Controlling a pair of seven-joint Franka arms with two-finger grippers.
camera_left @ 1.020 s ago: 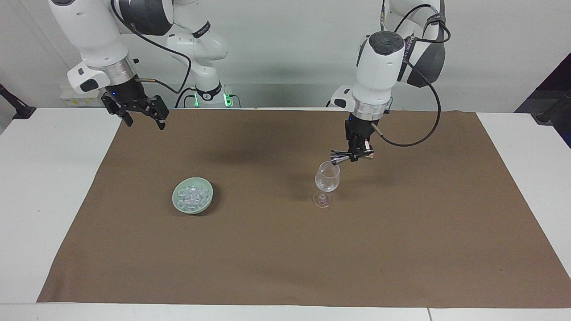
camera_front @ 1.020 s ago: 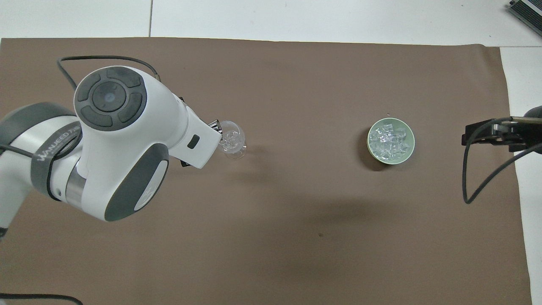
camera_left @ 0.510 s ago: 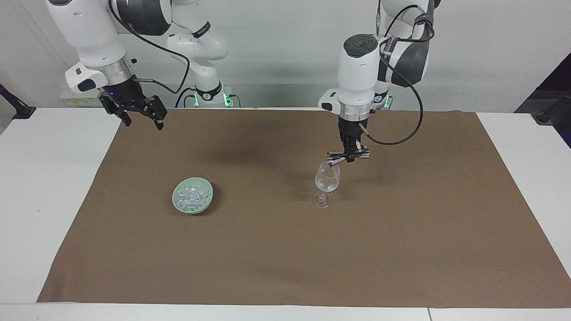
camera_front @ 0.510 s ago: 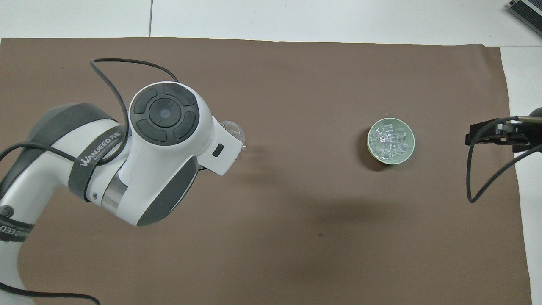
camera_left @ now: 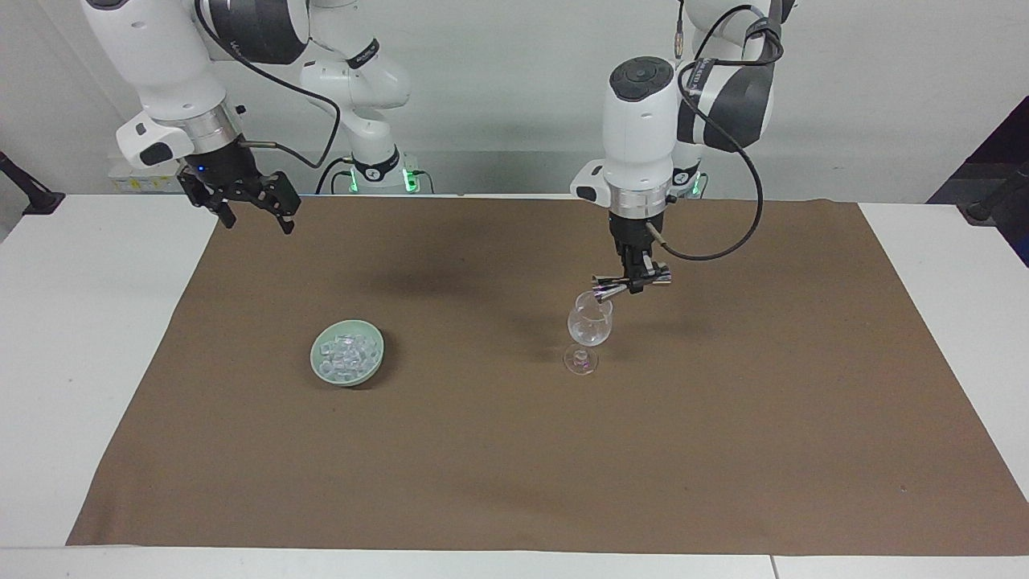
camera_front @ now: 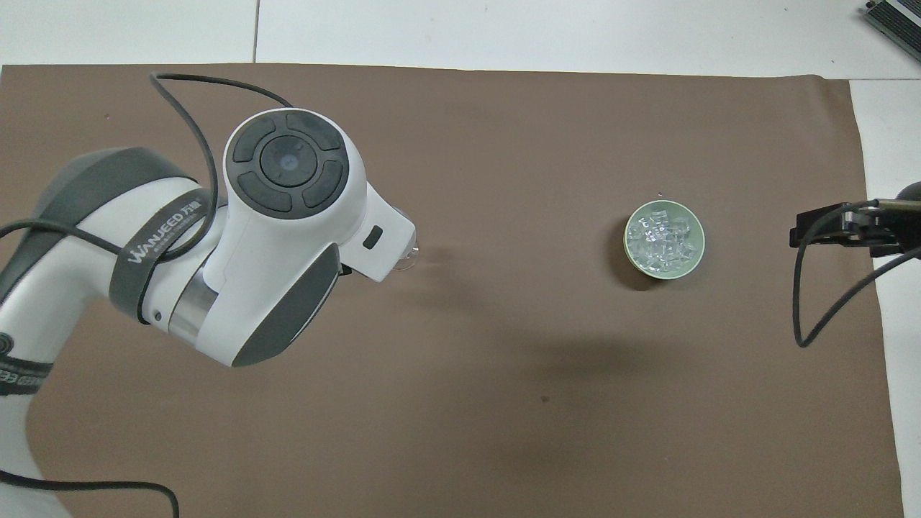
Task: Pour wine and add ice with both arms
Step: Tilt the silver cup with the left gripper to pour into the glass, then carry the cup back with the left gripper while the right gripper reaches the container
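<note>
Pour step in hand: your left gripper [camera_left: 635,283] is clamped on a metal jigger [camera_left: 631,281] lying sideways, one mouth at the rim of the stemmed glass [camera_left: 589,323] just below. Ice [camera_left: 347,352] sits in the green bowl [camera_left: 375,366], well apart from your waiting right gripper [camera_left: 256,211], jaws spread. Next, I judge, level the jigger and lift away; bare brown mat [camera_left: 514,450] all round gives room.

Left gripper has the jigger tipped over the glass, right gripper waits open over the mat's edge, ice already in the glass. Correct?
Not quite: the ice is in the green bowl, not the glass, as the facing view shows. The rest holds: left gripper has the jigger tipped over the glass, right gripper waits open over the mat's edge.
</note>
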